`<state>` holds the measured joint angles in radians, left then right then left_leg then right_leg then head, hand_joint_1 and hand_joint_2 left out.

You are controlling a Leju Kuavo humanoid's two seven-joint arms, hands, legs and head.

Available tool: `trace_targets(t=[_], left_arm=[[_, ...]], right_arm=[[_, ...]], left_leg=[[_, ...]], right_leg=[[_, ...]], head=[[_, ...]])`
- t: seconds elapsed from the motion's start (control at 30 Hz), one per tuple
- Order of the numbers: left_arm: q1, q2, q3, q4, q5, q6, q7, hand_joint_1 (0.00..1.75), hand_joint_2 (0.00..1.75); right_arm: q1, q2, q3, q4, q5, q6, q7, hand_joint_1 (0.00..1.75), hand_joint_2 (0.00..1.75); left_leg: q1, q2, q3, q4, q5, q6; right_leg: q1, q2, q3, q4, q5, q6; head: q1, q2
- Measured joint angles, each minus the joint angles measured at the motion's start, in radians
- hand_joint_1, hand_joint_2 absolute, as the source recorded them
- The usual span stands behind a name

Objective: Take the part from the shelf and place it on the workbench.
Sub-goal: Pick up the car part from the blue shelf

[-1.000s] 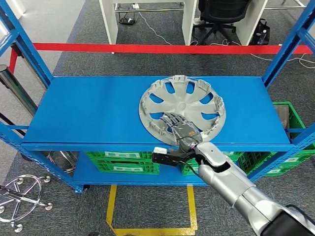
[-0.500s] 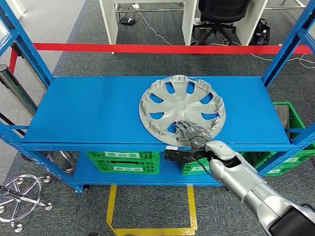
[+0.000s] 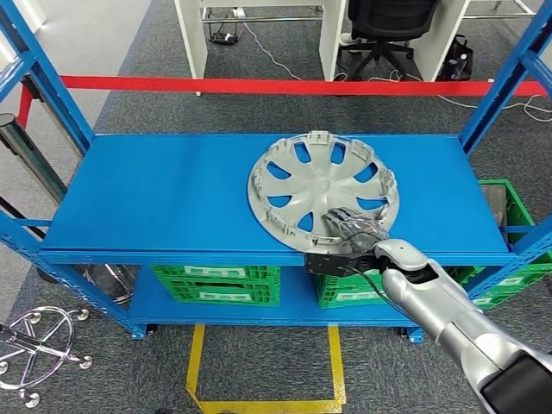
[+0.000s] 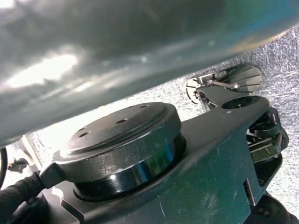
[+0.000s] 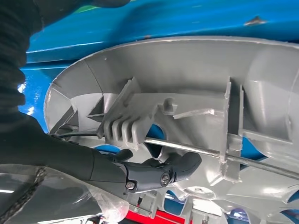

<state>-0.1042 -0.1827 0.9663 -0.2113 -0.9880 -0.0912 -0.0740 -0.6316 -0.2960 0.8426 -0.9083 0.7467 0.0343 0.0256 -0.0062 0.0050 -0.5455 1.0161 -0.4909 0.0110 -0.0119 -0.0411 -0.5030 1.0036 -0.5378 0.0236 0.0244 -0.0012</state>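
A grey wheel cover (image 3: 323,190) lies on the top board of a blue shelf (image 3: 163,194), right of the board's middle, with its near rim reaching close to the front edge. It sits with its inner face up, so the clips around its rim and the blue board seen through its spoke openings are plain from the head view.

The right robot hand (image 3: 351,228) comes in from the front right and rests on the wheel cover at its near rim, fingers laid over the rim toward the centre. In the right wrist view the dark fingers (image 5: 166,170) curl in beneath the ribbed rim of the wheel cover (image 5: 197,116), close by a thin wire ring that runs along the clips; whether the grip is fully closed I cannot tell, so the hand's state stays uncertain. The silver right forearm runs back toward the lower right corner of the head view.

Below the top board, green crates (image 3: 215,285) stand on the lower board of the shelf. A red tape (image 3: 273,85) stretches across behind the shelf, above grey carpet, and a yellow line (image 3: 195,362) marks the floor in front.
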Motion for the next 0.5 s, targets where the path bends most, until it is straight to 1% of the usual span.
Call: trace_targets(t=[0.3,0.33,0.37,0.43,0.47,0.5], left_arm=[[0.000,0.000,0.000,0.000,0.000,0.000,0.000,0.00,0.00],[0.000,0.000,0.000,0.000,0.000,0.000,0.000,0.00,0.00],[0.000,0.000,0.000,0.000,0.000,0.000,0.000,0.00,0.00],[0.000,0.000,0.000,0.000,0.001,0.000,0.000,0.00,0.00],[0.001,0.000,0.000,0.000,0.002,0.000,0.000,0.00,0.00],[0.001,0.000,0.000,0.000,0.003,0.000,0.000,0.00,0.00]], right_arm=[[-0.007,-0.002,0.004,0.010,-0.002,0.000,0.001,0.00,1.75],[-0.007,-0.003,0.005,0.011,-0.004,0.000,0.001,0.05,1.75],[-0.008,-0.003,0.005,0.011,-0.005,-0.001,0.003,0.43,1.75],[-0.008,-0.004,0.005,0.011,-0.006,-0.010,0.008,1.30,1.75],[-0.008,-0.004,0.005,0.011,-0.006,-0.018,0.010,1.69,1.75],[-0.007,-0.004,0.005,0.010,-0.006,-0.026,0.010,1.75,1.75]], left_leg=[[0.000,0.000,0.000,0.000,0.000,0.000],[0.000,0.000,0.000,0.000,0.000,0.000],[0.000,0.000,0.000,0.000,0.000,0.000],[0.000,0.000,0.000,0.000,0.000,0.000],[0.000,0.000,0.000,0.000,0.000,0.000],[0.000,0.000,0.000,0.001,0.000,0.000]], right_leg=[[0.000,0.000,0.000,0.000,0.000,0.001],[0.000,0.000,0.000,0.000,0.000,0.001],[0.000,0.000,0.000,0.000,0.000,0.001],[0.000,0.000,0.000,0.000,0.001,0.001],[0.000,0.000,0.000,0.000,0.001,0.001],[0.000,0.000,0.001,0.000,0.001,0.001]], head=[[0.000,0.000],[0.000,0.000],[0.000,0.000],[0.000,0.000],[0.000,0.000],[0.000,0.000]])
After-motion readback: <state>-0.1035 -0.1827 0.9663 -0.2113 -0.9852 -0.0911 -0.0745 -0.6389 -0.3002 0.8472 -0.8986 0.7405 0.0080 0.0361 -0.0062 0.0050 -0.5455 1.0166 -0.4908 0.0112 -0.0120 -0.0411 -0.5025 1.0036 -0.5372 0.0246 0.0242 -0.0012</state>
